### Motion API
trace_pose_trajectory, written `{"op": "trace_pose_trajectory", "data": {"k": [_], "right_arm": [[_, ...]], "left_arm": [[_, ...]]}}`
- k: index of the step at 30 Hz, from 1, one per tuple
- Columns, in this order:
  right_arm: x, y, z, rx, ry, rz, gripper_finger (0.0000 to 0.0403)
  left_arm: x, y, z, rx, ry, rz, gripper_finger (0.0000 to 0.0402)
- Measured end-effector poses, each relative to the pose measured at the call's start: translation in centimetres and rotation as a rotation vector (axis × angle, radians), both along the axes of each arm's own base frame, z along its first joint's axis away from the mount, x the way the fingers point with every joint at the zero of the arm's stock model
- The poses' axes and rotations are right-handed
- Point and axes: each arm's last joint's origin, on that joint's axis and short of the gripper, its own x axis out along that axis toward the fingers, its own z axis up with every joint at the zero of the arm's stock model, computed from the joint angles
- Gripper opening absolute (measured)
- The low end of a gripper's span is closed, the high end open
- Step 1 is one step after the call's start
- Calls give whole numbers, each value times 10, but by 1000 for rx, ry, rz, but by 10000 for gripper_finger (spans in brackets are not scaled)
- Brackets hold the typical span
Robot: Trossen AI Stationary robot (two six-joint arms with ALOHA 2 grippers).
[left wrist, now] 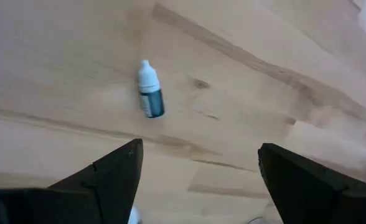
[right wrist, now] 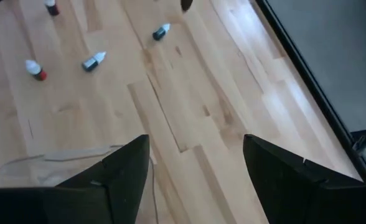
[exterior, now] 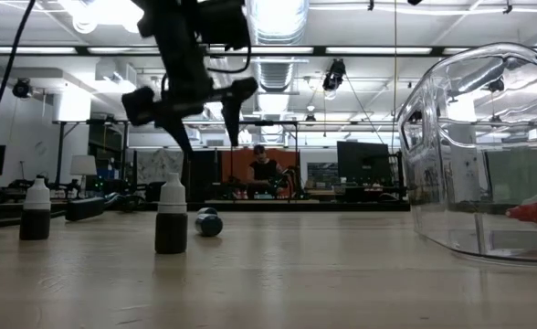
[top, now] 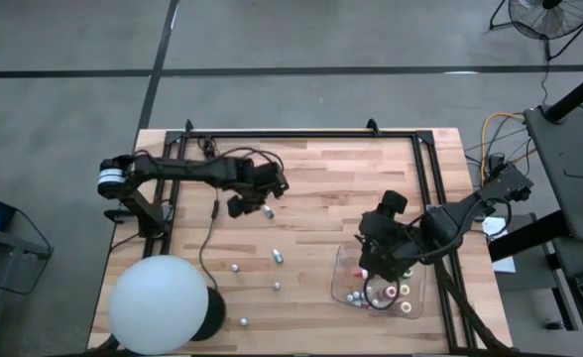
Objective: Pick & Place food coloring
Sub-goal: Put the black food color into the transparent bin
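Note:
Several tiny food coloring bottles are scattered on the wooden table. One with a white cap and a dark teal body [left wrist: 150, 96] lies on its side just ahead of my left gripper [left wrist: 198, 171], which hovers open above the table [top: 255, 201] and touches nothing. Three others stand upright [exterior: 171, 216] [exterior: 36, 210], and one lies flat [exterior: 207, 221]. More bottles [top: 381, 295] lie inside the clear tray [top: 343, 266]. My right gripper [top: 376, 258] hangs open over the tray's far part. In its wrist view [right wrist: 195, 174], bottles [right wrist: 94, 61] [right wrist: 161, 31] lie beyond it.
A big white ball [top: 158, 302] sits at the table's near left corner. A dark frame rail [top: 301, 134] runs along the far edge and down the right side. A cable [top: 212, 228] trails across the table under the left arm. A person [exterior: 263, 169] stands far behind.

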Motion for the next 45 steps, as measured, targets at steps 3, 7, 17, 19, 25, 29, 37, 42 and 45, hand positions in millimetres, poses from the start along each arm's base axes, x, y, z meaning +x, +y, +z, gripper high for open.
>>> {"op": "trace_pose_trajectory", "data": {"k": [3, 7, 17, 19, 25, 29, 37, 42, 45], "right_arm": [[1, -1, 0, 2, -5, -3, 256], [2, -1, 0, 4, -9, -3, 258], [4, 0, 0, 19, -31, -4, 250], [4, 0, -1, 18, -29, -5, 252], [4, 0, -2, 16, -25, -5, 255], [4, 1, -3, 15, -22, -3, 250], [4, 1, -4, 16, -19, -1, 242], [3, 2, -5, 15, -15, 4, 244], [3, 2, -5, 15, -14, 6, 243]], "left_arm": [[2, -4, -17, -24, -63, 51, 289], [-1, -11, -31, -48, -64, 92, 289], [6, -13, -53, -62, -10, 140, 289], [7, -13, -58, -59, 2, 143, 289], [11, -12, -73, -72, 44, 168, 289], [16, -12, -81, -72, 60, 167, 289], [24, -8, -87, -71, 99, 155, 289], [24, -6, -88, -71, 102, 151, 289], [24, -3, -88, -59, 100, 141, 289]]}}
